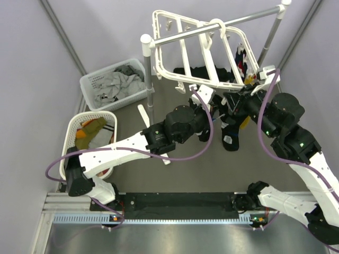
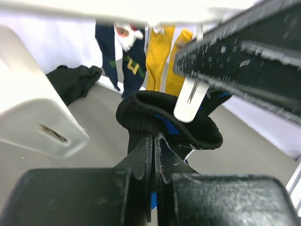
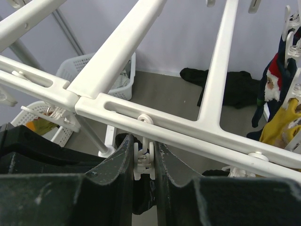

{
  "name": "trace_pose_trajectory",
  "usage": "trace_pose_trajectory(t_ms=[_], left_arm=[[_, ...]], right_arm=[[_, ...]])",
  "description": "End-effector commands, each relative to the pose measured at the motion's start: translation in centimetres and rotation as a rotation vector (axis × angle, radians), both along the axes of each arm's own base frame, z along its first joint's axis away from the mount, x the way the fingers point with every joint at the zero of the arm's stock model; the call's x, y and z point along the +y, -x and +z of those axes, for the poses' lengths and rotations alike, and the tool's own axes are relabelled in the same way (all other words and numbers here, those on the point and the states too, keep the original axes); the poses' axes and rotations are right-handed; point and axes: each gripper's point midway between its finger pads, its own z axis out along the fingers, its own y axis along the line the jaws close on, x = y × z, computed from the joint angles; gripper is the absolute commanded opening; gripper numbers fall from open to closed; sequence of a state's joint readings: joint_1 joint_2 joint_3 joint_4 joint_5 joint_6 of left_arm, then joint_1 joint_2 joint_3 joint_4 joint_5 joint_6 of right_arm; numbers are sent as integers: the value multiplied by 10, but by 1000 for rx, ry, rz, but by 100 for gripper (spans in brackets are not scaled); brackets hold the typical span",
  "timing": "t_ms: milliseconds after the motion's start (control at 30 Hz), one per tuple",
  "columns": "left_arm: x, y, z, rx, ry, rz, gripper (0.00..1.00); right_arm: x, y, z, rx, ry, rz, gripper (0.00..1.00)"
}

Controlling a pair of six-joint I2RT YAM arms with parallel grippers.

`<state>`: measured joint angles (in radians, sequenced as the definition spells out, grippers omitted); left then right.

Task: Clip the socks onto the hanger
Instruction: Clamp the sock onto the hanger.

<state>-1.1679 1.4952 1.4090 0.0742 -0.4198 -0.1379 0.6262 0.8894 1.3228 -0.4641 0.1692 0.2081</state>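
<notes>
The white plastic hanger fills the upper half of the right wrist view, with its cross bars slanting and small clips dangling beneath. In the left wrist view, yellow socks and navy socks hang at top centre. A black sock with blue marks bunches mid-frame, its cuff touching a clip.
</notes>
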Motion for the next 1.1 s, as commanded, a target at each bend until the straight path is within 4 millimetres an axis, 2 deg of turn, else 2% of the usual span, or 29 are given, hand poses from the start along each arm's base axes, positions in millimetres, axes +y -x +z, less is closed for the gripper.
trace_pose_trajectory(t_ms=[0, 367, 500, 533, 667, 767, 933, 1067], left_arm=[[0, 1, 41, -15, 117, -2, 0], [-6, 10, 53, -1, 168, -62, 0], [-9, 12, 55, -2, 179, -78, 0], [-9, 12, 56, -3, 180, -78, 0], [-12, 11, 52, -2, 171, -82, 0], [-14, 11, 50, -2, 167, -85, 0], [-15, 10, 47, -3, 160, -83, 0], [-16, 10, 44, -1, 154, -92, 4]], right_arm=[[1, 4, 5, -26, -6, 17, 9], [0, -3, -5, -18, 13, -7, 9], [3, -2, -5, -19, 8, 7, 13], [3, -2, -5, -17, 7, 7, 15], [1, -1, -3, -23, 3, 0, 39], [-3, 1, 2, -34, -3, -10, 52], [-12, 6, 13, -62, -24, -34, 65], [-20, 13, 25, -95, -53, -51, 73]])
